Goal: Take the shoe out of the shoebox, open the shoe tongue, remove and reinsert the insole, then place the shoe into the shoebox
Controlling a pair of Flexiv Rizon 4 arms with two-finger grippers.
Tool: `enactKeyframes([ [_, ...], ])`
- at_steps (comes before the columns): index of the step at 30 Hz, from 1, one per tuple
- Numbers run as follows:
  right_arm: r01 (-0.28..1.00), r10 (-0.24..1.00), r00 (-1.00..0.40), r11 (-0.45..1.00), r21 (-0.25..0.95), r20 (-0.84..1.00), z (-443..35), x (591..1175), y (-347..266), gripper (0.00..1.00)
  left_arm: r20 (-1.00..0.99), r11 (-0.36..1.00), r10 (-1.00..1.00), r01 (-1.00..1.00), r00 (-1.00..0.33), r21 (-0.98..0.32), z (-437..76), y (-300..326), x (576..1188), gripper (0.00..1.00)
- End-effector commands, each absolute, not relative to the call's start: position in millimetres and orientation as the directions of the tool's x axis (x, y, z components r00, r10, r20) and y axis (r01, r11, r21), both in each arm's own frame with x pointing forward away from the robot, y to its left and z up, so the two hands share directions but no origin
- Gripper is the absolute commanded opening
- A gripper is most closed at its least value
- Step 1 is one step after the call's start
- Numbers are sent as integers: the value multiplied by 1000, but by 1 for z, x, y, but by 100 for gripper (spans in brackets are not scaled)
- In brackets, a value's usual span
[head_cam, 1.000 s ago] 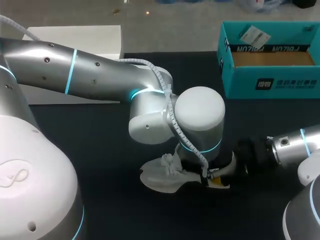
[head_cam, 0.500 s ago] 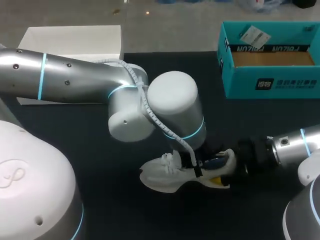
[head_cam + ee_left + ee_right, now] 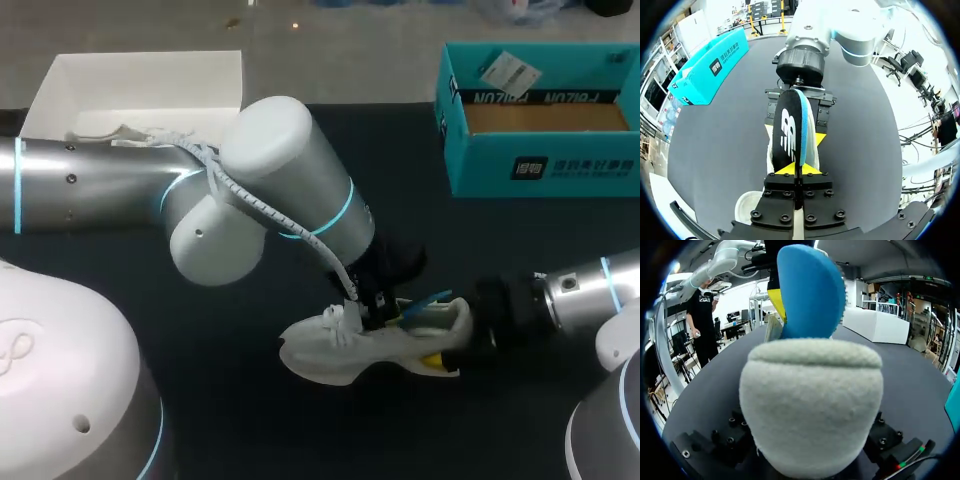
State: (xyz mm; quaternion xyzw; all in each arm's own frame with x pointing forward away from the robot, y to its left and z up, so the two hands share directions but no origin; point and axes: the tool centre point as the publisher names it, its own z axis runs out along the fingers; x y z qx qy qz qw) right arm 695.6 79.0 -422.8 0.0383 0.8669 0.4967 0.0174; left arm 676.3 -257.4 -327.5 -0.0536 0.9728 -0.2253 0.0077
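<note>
L arm's swung back toward its own side, and the insole (image 3: 790, 131) is coming up out of the shoe (image 3: 350, 345), w/ the left pincer (image 3: 796, 170) pinched narrow on its edge. Shoe lies mid-table (image 3: 230, 430), heel clamped in the right pincer (image 3: 452, 340). Teal shoebox (image 3: 540, 165) far R, well apart; white box (image 3: 140, 85) far L.

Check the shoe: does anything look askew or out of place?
Only the insole: it stands on edge, partly out of the white shoe, pinched in the left gripper. That fits the removal step. The right gripper clamps the heel; nothing else looks odd.
</note>
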Motion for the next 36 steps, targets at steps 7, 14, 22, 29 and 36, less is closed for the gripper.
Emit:
enactKeyframes([
  [7,50,86,-996,506,861,8,-432,697,81,0,-25,843,-48,-27,-999,-537,-303,-280,679,0],
  [14,50,86,-996,506,861,8,-432,697,81,0,-5,863,-54,-44,-999,-503,-316,-276,677,32],
  [22,50,86,-996,506,861,8,-432,697,81,0,-10,883,-67,-55,-998,-466,-325,-275,670,36],
  [29,50,86,-996,506,861,8,-432,697,81,0,-31,896,-72,-51,-997,-440,-334,-279,667,32],
  [36,50,86,-996,506,861,8,-432,697,81,0,-42,906,-102,-75,-994,-417,-340,-276,667,25],
])
